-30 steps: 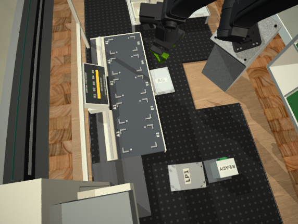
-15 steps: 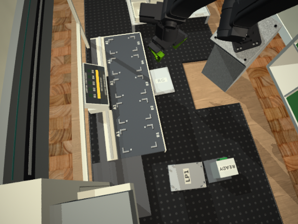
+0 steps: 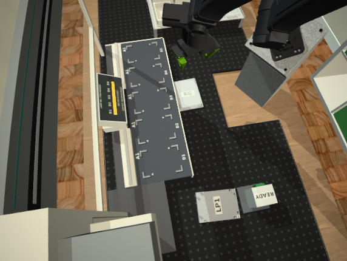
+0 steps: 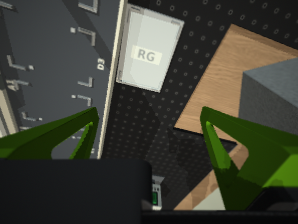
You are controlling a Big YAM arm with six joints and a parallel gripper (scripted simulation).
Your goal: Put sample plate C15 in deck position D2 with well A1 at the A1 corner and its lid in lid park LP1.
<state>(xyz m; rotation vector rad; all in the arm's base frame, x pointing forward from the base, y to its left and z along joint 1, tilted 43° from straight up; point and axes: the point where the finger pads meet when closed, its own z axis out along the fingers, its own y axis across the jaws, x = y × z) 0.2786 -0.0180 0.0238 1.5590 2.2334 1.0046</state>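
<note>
Black perforated matting (image 3: 212, 145) covers most of your desk, with wood grain (image 3: 242, 100) showing through a cut-out beside the arm's grey pedestal (image 3: 261, 79). Take the long grey deck plate (image 3: 154, 112) as your landmark: its five bracketed positions, D1 to D5, all stand without labware, and D2 (image 3: 154, 121) has nothing in it. Right against the deck's long edge, level with D3, you see the white regrip nest RG (image 3: 188, 94), also bare. Past the deck's D1 end, on the matting, sits lid park LP1 (image 3: 218, 205), with no lid on it, and just beside that the READY key (image 3: 261, 195). On the deck's far side from RG, you have a small panel with a yellow bar (image 3: 111, 101) standing against it.

Your gripper (image 3: 195, 56) hovers over the matting near the deck's D5 end, beyond RG. Its green fingers are spread as wide as they go and hold nothing; in the wrist view you look between them down onto RG and the deck edge marked D3.

The sample plate C15 is not among what you can identify; pale labware (image 3: 233, 13) under the arm at the top edge may be the shelf, but it is too hidden to say.
</note>
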